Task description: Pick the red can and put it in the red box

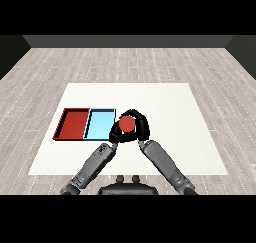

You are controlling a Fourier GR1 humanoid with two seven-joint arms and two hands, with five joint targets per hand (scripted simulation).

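Both forearms angled inward, right hand (141,128) and left hand (116,133) curled together, meeting at centre

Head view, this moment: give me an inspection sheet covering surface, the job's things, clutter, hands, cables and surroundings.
Surface: white table, seen from above and in front.
Job's things: red can just right of the trays, between both hands, not in any tray. Red tray at the left, nothing in it. Light blue tray directly right of it, edges touching, nothing in it.
Clutter: nothing seen.
Hands: left hand and right hand both curl round the can from either side.
Cables: nothing seen.
Surroundings: grey plank floor around the table, dark wall behind.
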